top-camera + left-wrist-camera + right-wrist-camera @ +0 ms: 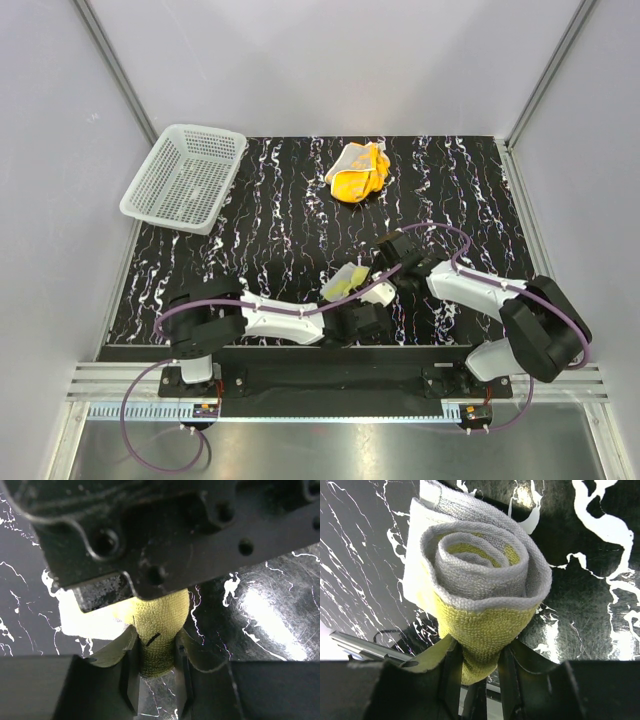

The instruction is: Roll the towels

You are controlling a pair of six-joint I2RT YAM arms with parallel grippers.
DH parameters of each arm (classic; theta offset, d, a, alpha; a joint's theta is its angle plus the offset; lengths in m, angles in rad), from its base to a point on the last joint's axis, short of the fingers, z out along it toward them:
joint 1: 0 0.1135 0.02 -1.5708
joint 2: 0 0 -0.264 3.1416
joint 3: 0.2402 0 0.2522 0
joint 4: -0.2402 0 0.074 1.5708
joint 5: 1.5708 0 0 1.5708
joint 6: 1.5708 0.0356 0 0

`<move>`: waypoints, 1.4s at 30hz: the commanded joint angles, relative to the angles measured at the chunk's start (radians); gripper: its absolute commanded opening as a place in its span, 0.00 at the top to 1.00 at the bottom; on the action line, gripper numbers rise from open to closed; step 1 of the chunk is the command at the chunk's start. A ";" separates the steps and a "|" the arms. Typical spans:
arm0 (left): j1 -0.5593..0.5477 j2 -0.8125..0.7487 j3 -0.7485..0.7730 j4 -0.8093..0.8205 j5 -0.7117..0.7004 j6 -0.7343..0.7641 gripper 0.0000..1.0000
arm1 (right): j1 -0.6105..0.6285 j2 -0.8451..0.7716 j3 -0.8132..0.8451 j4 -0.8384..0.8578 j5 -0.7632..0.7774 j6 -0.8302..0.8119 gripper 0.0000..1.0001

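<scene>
Close to the near edge of the black marbled surface (280,230), about midway across, both arms meet at the pale yellow towel (470,555). The left end effector (156,666) has its fingers drawn in to a narrow gap, pinching one end of the cloth between them. The right end effector (479,666) is narrowed the same way, clamped on the other end, where the towel is wound in a tight spiral. I cannot tell whether the roll touches the surface. Farther back, right of centre, the orange towel (358,172) lies crumpled in a heap. At the far left corner sits a white mesh basket (163,220), well apart from both towels.
</scene>
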 commanded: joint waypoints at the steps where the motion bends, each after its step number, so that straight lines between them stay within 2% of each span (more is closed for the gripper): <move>1: 0.008 0.047 0.024 0.034 0.049 -0.028 0.83 | 0.019 -0.027 0.016 -0.050 -0.042 -0.007 0.63; 3: 0.011 0.043 0.020 0.037 0.055 -0.025 0.96 | 0.017 -0.030 0.016 -0.056 -0.043 -0.006 0.63; 6: 0.019 0.029 0.009 0.049 0.081 -0.020 0.99 | 0.019 -0.041 0.020 -0.068 -0.040 -0.006 0.59; 8: 0.028 0.011 -0.002 0.058 0.134 -0.016 1.00 | 0.017 -0.055 0.030 -0.101 -0.023 -0.006 0.47; 9: 0.042 0.003 -0.005 0.066 0.156 -0.017 1.00 | 0.019 -0.061 0.035 -0.114 -0.012 -0.007 0.31; 12: 0.061 -0.023 -0.023 0.072 0.228 -0.026 1.00 | 0.017 -0.101 0.064 -0.187 0.067 -0.015 0.11; 15: 0.065 -0.048 -0.039 0.070 0.245 -0.034 1.00 | 0.017 -0.122 0.108 -0.282 0.127 -0.024 0.04; 16: 0.068 -0.052 -0.039 0.067 0.250 -0.036 1.00 | 0.016 -0.133 0.119 -0.324 0.193 -0.024 0.01; 24: 0.080 -0.042 -0.025 0.054 0.325 -0.028 1.00 | -0.021 -0.150 0.231 -0.494 0.365 0.000 0.00; 28: 0.105 -0.017 0.000 0.029 0.427 -0.022 1.00 | -0.073 -0.233 0.227 -0.543 0.422 0.008 0.01; 33: 0.114 0.017 0.052 -0.032 0.458 -0.006 1.00 | -0.187 -0.357 0.207 -0.567 0.465 0.005 0.00; 39: 0.131 0.029 0.066 -0.046 0.481 -0.005 1.00 | -0.204 -0.374 0.211 -0.577 0.443 -0.019 0.00; 42: 0.171 0.020 0.061 -0.031 0.613 -0.023 1.00 | -0.205 -0.458 0.144 -0.504 0.347 -0.047 0.00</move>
